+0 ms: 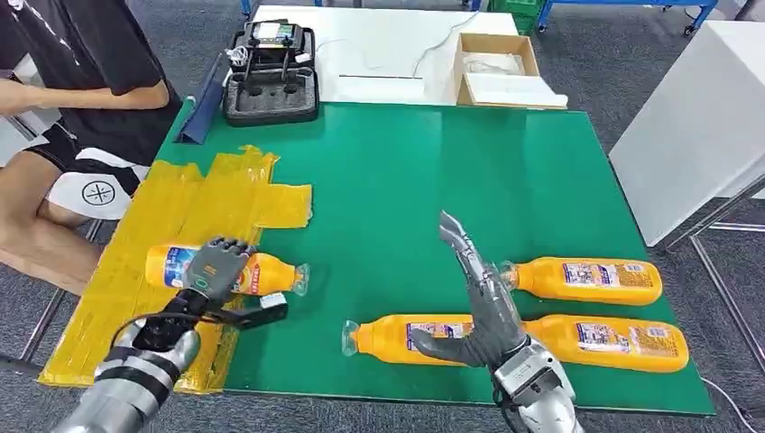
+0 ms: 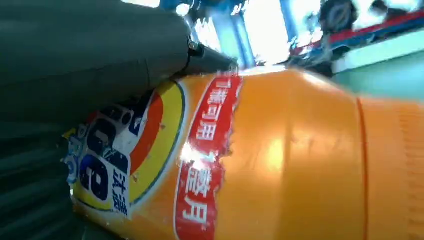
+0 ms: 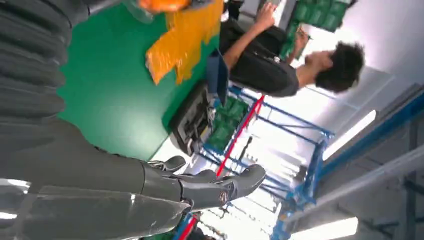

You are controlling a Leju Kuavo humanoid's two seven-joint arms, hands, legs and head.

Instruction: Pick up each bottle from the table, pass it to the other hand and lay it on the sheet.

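We see the left robot hand (image 1: 215,267) clamped on an orange plastic bottle (image 1: 262,272) over the yellow sheet (image 1: 194,212); the right robot hand (image 1: 478,293) hovers, fingers spread, empty, above the green bench (image 1: 433,180).

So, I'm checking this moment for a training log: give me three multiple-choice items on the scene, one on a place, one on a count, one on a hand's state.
1. Where is the bottle that the left hand grips?
A. over the yellow sheet's edge
B. in the cardboard box
C. on the white table

2. How many orange bottles lie on the green mat?
A. one
B. three
C. five

3. How is the right hand?
A. gripping a bottle
B. holding a cable
C. open, fingers spread

Key: 1 A, the yellow sheet lies beneath it; 2 B, three lie on the green mat; 3 C, the right hand holds nothing.
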